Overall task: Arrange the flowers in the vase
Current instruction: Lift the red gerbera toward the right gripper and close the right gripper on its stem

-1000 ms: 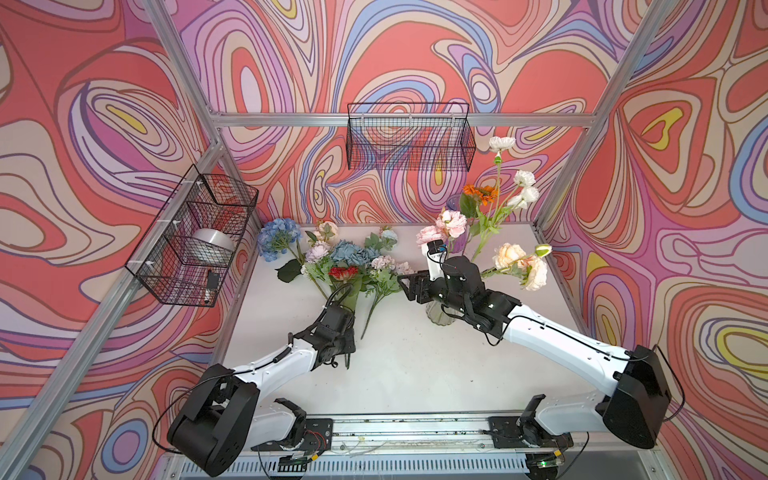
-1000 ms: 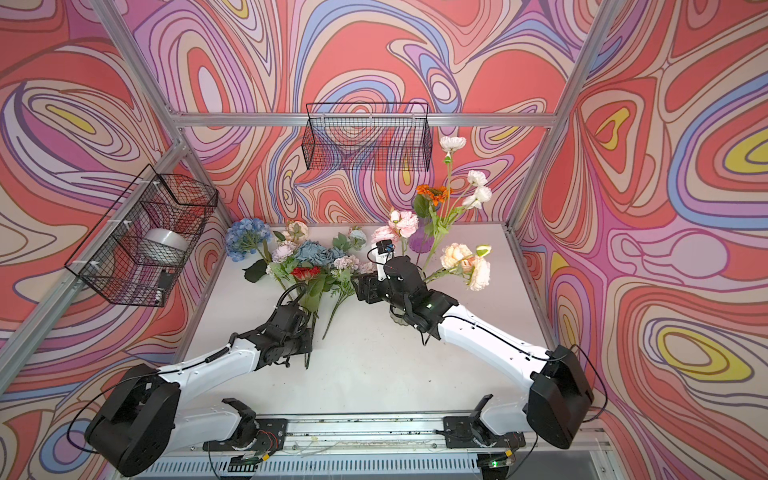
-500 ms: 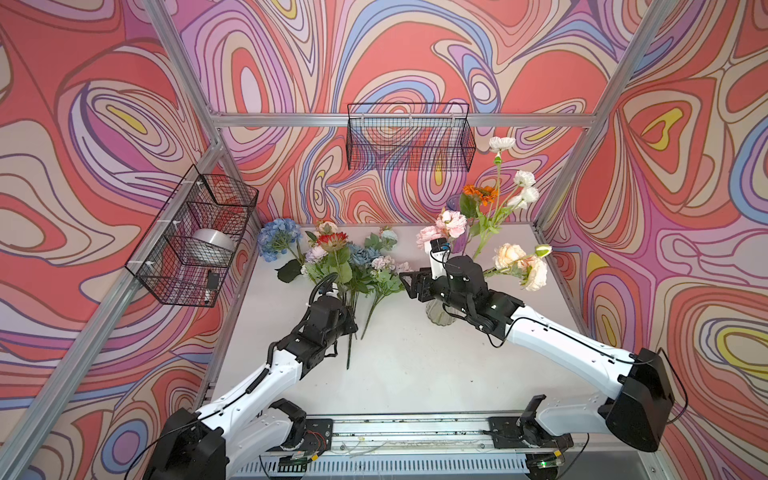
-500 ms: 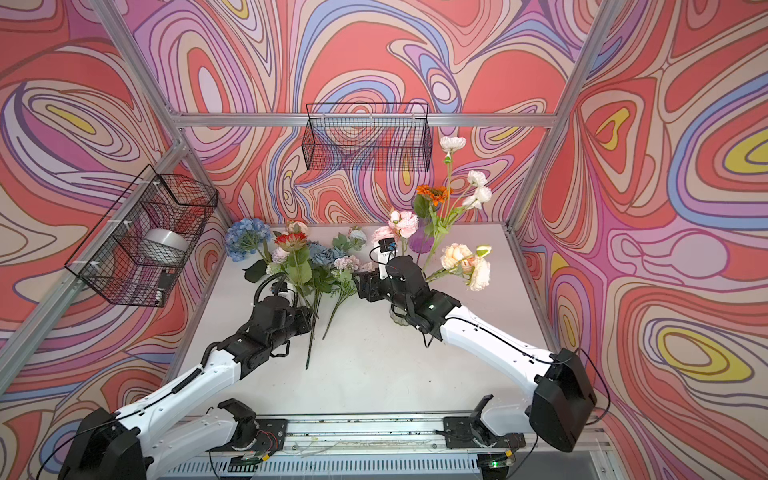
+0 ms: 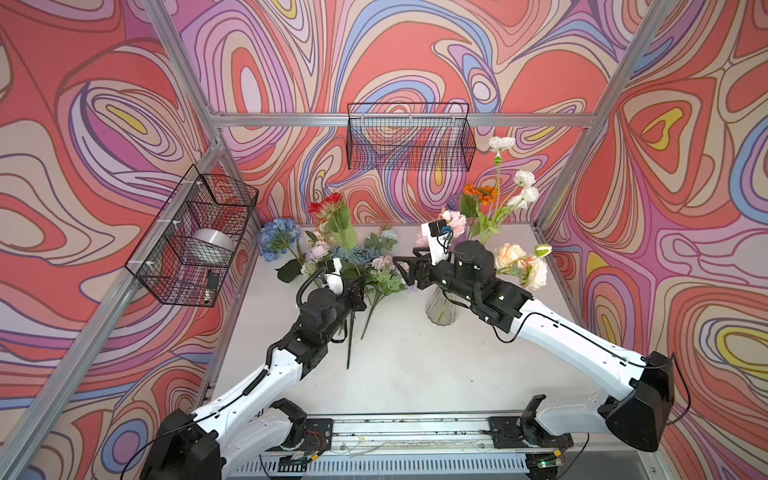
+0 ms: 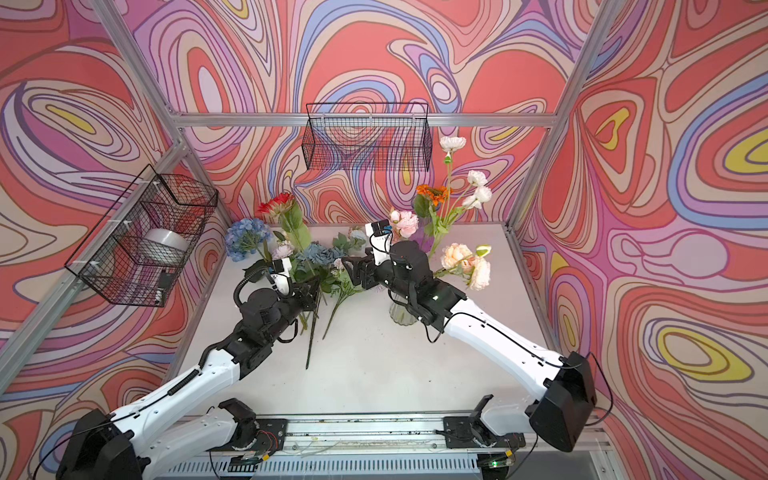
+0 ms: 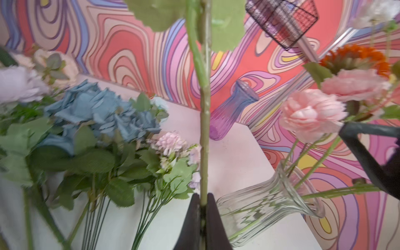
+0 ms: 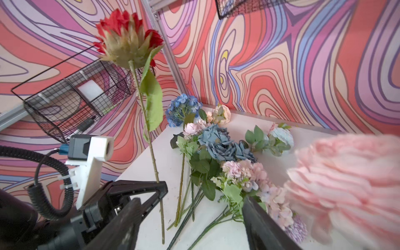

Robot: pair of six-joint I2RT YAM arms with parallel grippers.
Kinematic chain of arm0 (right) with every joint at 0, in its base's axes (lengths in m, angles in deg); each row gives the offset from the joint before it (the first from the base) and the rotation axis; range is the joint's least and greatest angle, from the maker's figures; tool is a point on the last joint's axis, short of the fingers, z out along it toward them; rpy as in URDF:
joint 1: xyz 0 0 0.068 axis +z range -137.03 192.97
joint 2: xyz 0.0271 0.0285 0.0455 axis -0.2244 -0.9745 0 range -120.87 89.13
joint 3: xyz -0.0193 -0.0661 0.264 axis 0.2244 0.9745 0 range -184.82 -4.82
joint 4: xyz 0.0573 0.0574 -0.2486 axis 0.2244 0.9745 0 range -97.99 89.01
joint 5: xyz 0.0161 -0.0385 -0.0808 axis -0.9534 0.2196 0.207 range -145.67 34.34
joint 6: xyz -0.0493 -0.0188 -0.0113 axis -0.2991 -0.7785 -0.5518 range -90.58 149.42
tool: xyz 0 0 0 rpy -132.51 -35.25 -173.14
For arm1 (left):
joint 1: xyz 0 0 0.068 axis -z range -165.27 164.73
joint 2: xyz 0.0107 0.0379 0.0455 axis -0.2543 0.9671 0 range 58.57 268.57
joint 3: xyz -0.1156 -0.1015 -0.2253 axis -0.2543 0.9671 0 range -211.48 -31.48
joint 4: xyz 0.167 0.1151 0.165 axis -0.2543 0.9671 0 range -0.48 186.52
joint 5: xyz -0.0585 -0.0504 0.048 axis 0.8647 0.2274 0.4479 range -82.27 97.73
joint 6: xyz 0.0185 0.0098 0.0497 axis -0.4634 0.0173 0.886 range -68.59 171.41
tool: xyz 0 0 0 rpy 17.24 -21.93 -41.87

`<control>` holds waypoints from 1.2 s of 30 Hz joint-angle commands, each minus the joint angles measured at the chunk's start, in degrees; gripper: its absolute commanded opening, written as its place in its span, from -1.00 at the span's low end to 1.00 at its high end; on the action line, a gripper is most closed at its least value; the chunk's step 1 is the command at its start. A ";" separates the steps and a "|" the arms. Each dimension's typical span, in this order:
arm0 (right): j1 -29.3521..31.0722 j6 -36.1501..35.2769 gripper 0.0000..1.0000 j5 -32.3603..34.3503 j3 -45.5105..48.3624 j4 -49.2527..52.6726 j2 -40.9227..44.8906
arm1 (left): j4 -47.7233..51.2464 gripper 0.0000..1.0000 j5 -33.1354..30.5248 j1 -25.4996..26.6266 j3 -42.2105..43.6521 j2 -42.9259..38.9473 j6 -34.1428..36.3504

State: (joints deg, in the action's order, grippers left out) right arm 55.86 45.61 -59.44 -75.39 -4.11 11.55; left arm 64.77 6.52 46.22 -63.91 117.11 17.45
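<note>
My left gripper [image 7: 203, 195] is shut on the green stem [image 7: 203, 129] of a red flower [image 5: 326, 205], which it holds upright over the table; the stem's lower end hangs below the fingers. In both top views the left gripper [image 5: 359, 291] [image 6: 311, 291] is beside a pile of flowers [image 5: 357, 257] with blue, pink and lilac blooms. A clear glass vase [image 5: 441, 307] holds pink, orange, white and peach flowers [image 5: 482, 195]. My right gripper [image 5: 405, 266] [image 8: 192, 205] is open and empty, left of the vase and facing the red flower [image 8: 127, 36].
A purple vase [image 7: 229, 116] stands at the back wall behind the clear one. Wire baskets hang on the back wall [image 5: 409, 137] and the left wall [image 5: 195, 237]. A pink bloom [image 8: 346, 184] sits close to the right wrist camera.
My left arm has risen from the pile with the red flower, whose bloom now stands high and upright. The right gripper has risen a little and stays open.
</note>
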 commanded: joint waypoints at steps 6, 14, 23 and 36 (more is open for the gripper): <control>0.19 -3.10 0.52 -5.19 -4.56 -0.34 -3.22 | -9.86 -1.00 2.87 7.54 -2.37 2.09 10.36; 0.24 0.27 0.21 -7.11 -2.37 -3.40 -3.20 | -10.20 -1.00 2.84 12.49 -2.91 3.58 12.69; 0.24 1.59 -0.53 -7.91 -0.93 -3.88 -3.13 | -9.97 -1.00 3.23 13.60 -3.23 4.29 14.07; 0.23 1.49 -1.00 -7.71 0.51 -3.89 -2.10 | -10.12 0.28 1.00 14.71 -3.16 3.68 14.15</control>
State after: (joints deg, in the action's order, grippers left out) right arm 55.80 47.11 -67.28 -76.22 -8.05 8.60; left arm 57.05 8.73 60.47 -65.59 121.55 31.51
